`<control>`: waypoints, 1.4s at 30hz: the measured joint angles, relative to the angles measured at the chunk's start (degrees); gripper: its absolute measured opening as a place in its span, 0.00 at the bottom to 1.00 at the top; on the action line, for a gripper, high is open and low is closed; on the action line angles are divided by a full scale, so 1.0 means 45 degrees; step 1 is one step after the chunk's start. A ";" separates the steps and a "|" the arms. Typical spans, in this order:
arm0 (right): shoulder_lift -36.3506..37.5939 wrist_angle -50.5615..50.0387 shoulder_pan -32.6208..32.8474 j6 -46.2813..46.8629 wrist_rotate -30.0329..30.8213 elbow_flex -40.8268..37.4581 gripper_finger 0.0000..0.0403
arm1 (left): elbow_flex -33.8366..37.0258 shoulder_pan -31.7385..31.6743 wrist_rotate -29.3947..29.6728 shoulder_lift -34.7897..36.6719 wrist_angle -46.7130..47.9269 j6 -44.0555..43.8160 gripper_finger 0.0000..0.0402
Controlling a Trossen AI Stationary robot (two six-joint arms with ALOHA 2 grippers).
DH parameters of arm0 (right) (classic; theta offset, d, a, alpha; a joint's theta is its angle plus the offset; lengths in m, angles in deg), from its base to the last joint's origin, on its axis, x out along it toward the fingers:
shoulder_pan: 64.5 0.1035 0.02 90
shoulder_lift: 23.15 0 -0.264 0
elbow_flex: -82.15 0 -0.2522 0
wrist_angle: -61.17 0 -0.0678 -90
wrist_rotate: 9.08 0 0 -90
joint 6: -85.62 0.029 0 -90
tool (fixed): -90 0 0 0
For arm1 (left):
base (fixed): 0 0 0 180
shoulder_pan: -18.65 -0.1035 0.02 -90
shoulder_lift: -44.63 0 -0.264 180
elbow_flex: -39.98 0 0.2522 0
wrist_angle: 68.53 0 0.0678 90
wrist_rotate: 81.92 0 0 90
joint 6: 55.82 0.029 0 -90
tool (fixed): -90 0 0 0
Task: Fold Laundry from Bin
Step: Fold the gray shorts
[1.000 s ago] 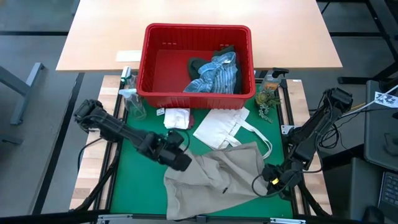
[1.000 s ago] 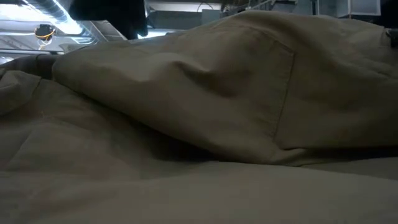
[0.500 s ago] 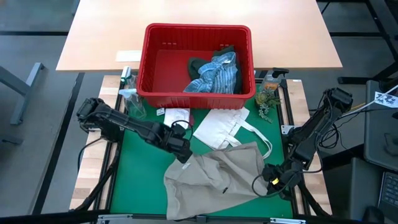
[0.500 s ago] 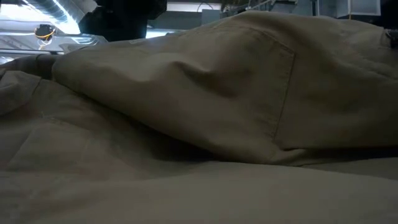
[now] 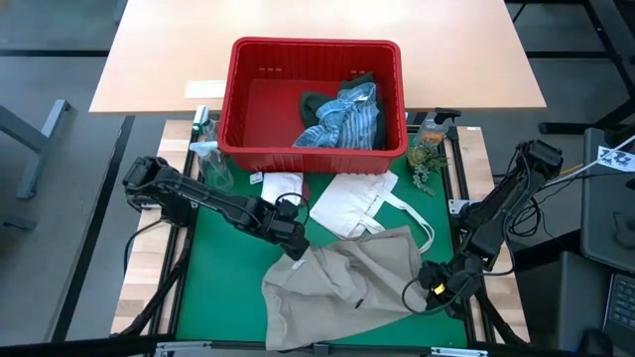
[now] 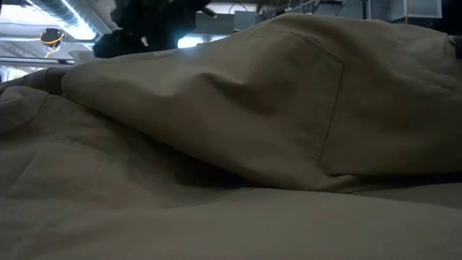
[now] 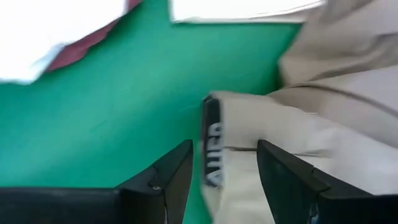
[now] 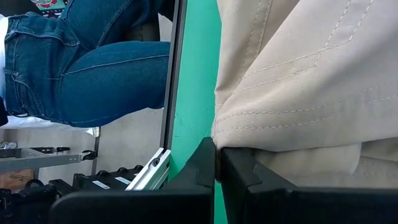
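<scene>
1. The tan garment (image 5: pixel 342 283) is sprawled on the green mat (image 5: pixel 223 283) at the near side of the table, all rumpled, with stitched seams and a dark label at one corner. It's so close to the low camera that it fills most of that view.
2. The left gripper (image 5: pixel 295 246) sits right at the garment's upper left corner. Its fingers (image 7: pixel 171 180) are spread apart with the labelled edge between them, not pinched.
3. The right gripper (image 5: pixel 440 288) is at the garment's right edge, clamped tight on a seamed fold of it.
4. The red bin (image 5: pixel 316 94) stands at the far end of the mat with two pieces in it: a blue-white striped shirt (image 5: pixel 347 121) and a dark green garment (image 5: pixel 319 101) poking out under it.
5. Between bin and garment: one small white cloth (image 5: pixel 282 186) and one flat white tote bag (image 5: pixel 355 203).
6. One person in blue jeans (image 8: pixel 87 59) stands just off the table.
</scene>
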 joint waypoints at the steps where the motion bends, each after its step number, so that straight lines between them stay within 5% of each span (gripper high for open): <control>1: 0.0000 0.0000 -0.0002 0.0000 0.0003 0.0000 0.01 | 0.0030 0.0000 0.0000 0.0000 -0.0295 0.0265 0.42; 19: 0.0000 0.0000 0.0003 -0.0005 0.0000 0.0000 0.01 | 0.0069 -0.0008 -0.3321 0.0000 -0.3790 0.3746 0.33; 30: 0.0000 0.0002 0.0001 -0.0005 0.0005 0.0000 0.01 | 0.0069 -0.0058 -0.1880 0.0000 -0.1289 0.2323 0.32; 42: 0.0000 0.0005 0.0003 -0.0301 0.0029 0.0000 0.01 | 0.0069 -0.0238 -0.2195 0.0000 -0.1493 0.4673 0.32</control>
